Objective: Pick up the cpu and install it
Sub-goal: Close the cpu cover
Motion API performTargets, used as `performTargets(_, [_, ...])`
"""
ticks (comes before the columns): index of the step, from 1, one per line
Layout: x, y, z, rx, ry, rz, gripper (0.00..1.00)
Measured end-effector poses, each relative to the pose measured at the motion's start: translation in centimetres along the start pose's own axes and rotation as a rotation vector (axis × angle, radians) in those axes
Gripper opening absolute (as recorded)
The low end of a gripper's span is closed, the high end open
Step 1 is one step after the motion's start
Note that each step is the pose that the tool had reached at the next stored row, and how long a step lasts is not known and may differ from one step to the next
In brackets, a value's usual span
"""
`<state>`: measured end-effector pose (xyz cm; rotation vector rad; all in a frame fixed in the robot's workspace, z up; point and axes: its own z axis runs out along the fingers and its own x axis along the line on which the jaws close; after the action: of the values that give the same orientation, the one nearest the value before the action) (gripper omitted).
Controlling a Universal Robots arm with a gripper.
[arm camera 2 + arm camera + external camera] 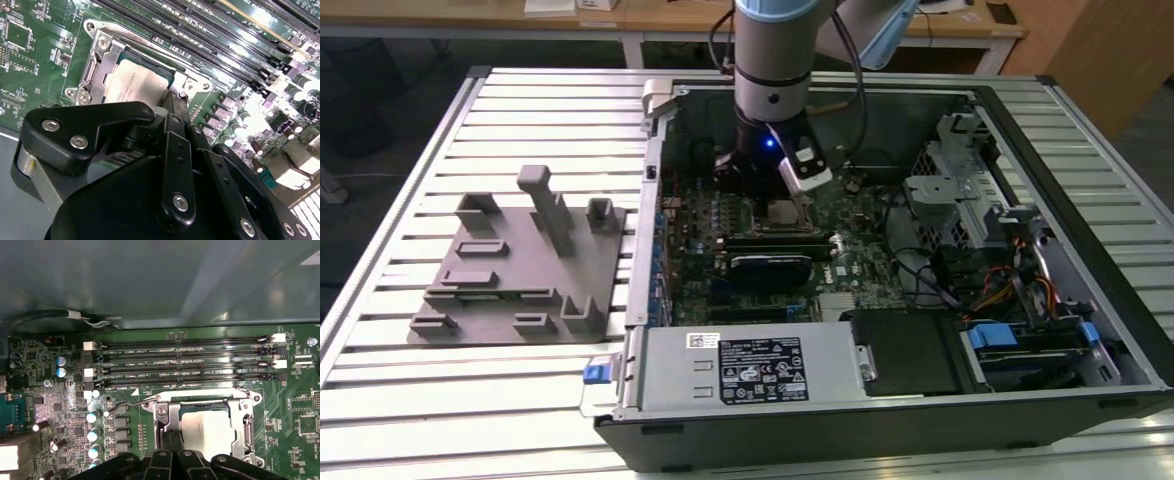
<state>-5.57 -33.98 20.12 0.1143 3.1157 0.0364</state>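
The cpu [207, 427], a flat square chip with a silver-grey top, lies inside the metal-framed socket [246, 420] on the green motherboard. It shows in the second wrist view as cpu [135, 87] in its socket [100, 65], and in the exterior view as cpu [783, 210] in the middle of the open computer case. My gripper [171, 436] hangs just over the socket's edge beside the cpu, its two black fingers pressed together with nothing between them. The same shut gripper [172, 102] stands at the chip's rim, under the arm's wrist [754, 185].
Memory slots [185, 362] run alongside the socket, and a thin socket lever [130, 407] sticks out. A grey fixture plate [520, 260] with blocks lies on the slatted table at the exterior view's left. Power supply [747, 365], black card [774, 265] and drive cage [961, 180] crowd the case.
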Motion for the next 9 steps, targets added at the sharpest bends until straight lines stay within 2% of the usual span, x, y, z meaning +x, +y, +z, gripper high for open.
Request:
performTargets(3, [-0.01,0.01,-0.47,0.0,0.0,0.0,0.11])
performTargets(9, [-0.04,0.05,-1.95,0.0001,0.0,0.0,0.11])
